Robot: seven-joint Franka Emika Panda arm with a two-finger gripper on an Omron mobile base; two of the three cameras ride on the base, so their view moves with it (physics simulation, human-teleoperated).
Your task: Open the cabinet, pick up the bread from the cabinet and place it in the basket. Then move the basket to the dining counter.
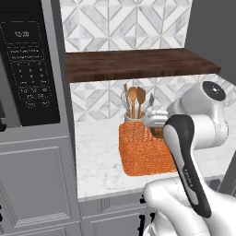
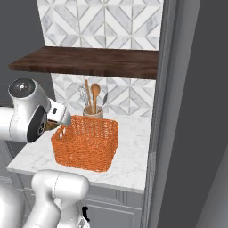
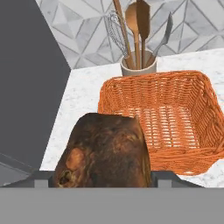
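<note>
Kitchen: microwave [image 1: 30,69], tiled backsplash [image 1: 124,23], utensil crock [image 2: 93,112].

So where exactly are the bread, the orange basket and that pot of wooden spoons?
bread [image 3: 105,151]: hand view, middle of its dark brown crust.
basket [image 2: 82,153]: right base view, front woven wall.
utensil pot [image 3: 138,68]: hand view, its pale side, behind the basket.

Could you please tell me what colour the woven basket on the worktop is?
The basket is bright orange wicker, clearest in the hand view.
</note>
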